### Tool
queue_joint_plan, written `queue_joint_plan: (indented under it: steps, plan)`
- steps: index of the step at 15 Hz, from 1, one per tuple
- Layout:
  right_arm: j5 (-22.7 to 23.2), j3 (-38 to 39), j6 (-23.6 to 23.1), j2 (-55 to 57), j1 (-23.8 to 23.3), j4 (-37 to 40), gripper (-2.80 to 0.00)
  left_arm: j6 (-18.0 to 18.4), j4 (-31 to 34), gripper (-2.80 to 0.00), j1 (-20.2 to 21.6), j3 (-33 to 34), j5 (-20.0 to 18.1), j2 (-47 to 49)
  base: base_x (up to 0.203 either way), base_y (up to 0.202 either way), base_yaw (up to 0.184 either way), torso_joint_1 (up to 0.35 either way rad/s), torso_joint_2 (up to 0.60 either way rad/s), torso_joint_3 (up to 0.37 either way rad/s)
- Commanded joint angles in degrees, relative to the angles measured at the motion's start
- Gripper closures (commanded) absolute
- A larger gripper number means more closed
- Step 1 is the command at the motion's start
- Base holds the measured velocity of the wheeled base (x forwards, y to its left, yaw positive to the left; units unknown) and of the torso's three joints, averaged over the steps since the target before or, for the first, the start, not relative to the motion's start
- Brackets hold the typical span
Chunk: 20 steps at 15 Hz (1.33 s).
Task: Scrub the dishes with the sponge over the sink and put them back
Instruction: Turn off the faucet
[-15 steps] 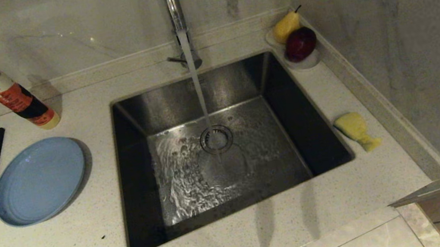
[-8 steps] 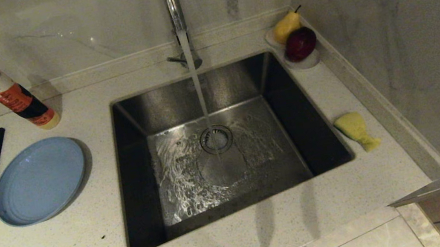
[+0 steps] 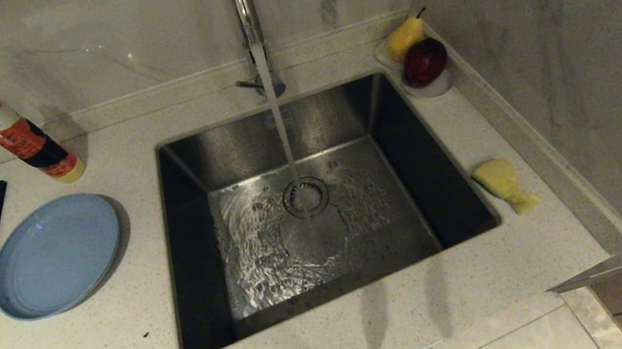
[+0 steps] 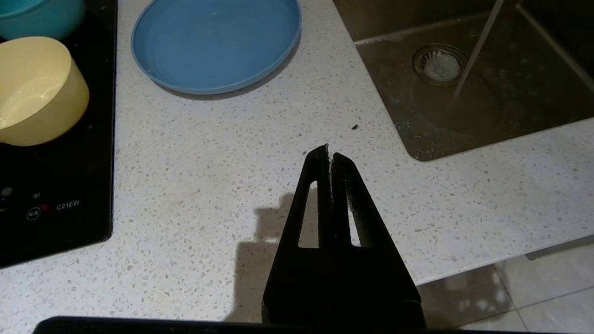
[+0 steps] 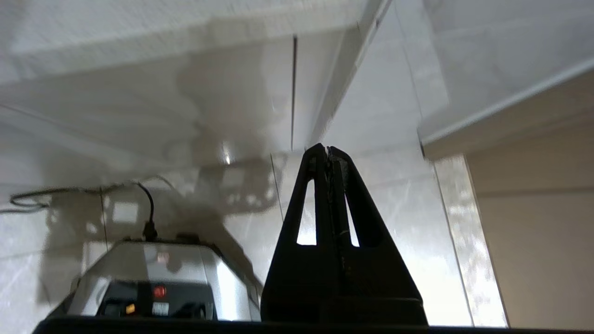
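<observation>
Steel sink (image 3: pixel 208 310) mid-frame, water running from the tap (image 3: pixel 245 7).
Plate (image 3: pixel 54 254) and bowls lie far left, sponge (image 3: pixel 502 183) right; left gripper (image 4: pixel 330 155) and right gripper (image 5: pixel 327 150) both pinched, empty.

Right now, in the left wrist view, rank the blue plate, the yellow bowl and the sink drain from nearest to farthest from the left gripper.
From the shut left gripper:
1. Blue plate, straight ahead on the counter.
2. Yellow bowl, off on the black cooktop.
3. Sink drain, toward the sink side.
</observation>
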Motion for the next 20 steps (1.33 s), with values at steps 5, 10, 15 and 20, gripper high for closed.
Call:
queue_joint_plan:
  steps: [5,10,15,20]
  plan:
    - [-0.1,-0.1,0.1,-10.7,0.4,0.2,0.00,0.0,-0.1,0.00,0.0,2.3,0.0,0.0,0.000,0.000,0.000,0.000,0.00,0.000]
    - [-0.6,-0.1,0.4,-10.5,0.4,0.0,0.00,0.0,-0.1,0.00,0.0,2.3,0.0,0.0,0.000,0.000,0.000,0.000,0.00,0.000]
    - [-0.6,-0.1,0.9,-10.6,0.4,0.0,0.00,0.0,-0.1,0.00,0.0,2.3,0.1,0.0,0.000,0.000,0.000,0.000,0.00,0.000]
    - [-0.6,-0.1,0.9,-10.6,0.4,0.0,0.00,0.0,-0.1,0.00,0.0,2.3,0.1,0.0,0.000,0.000,0.000,0.000,0.00,0.000]
